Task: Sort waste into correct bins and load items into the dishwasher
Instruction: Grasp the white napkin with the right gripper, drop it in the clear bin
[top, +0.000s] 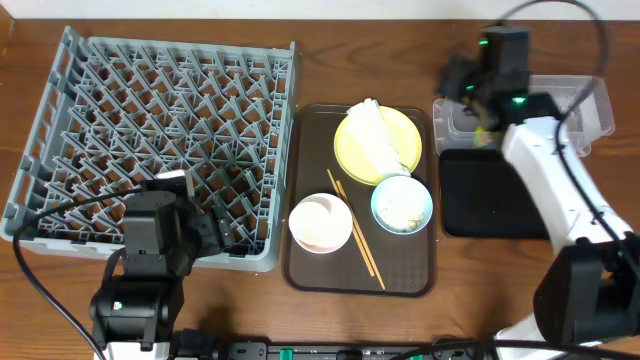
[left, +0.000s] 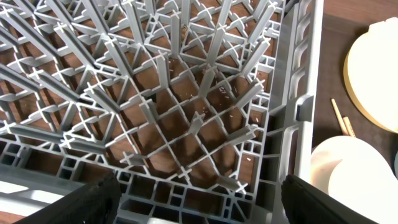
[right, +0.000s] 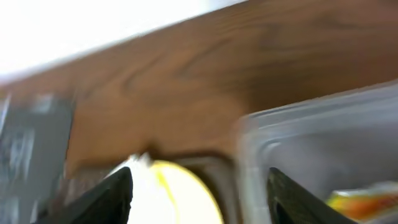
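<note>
The grey dish rack fills the left. My left gripper hangs open and empty over its front right corner. On the brown tray, the yellow plate carries the white napkin. In front of it are the light blue bowl with whitish scraps, the white-pink bowl and the chopsticks. My right gripper is open and empty over the left end of the clear tub. In the blurred right wrist view, a yellow-green wrapper lies in the tub. No small white cup shows.
The brown serving tray lies between the rack and the black tray, which sits in front of the clear tub. The left wrist view shows the rack's pegs, the white-pink bowl and the plate's edge.
</note>
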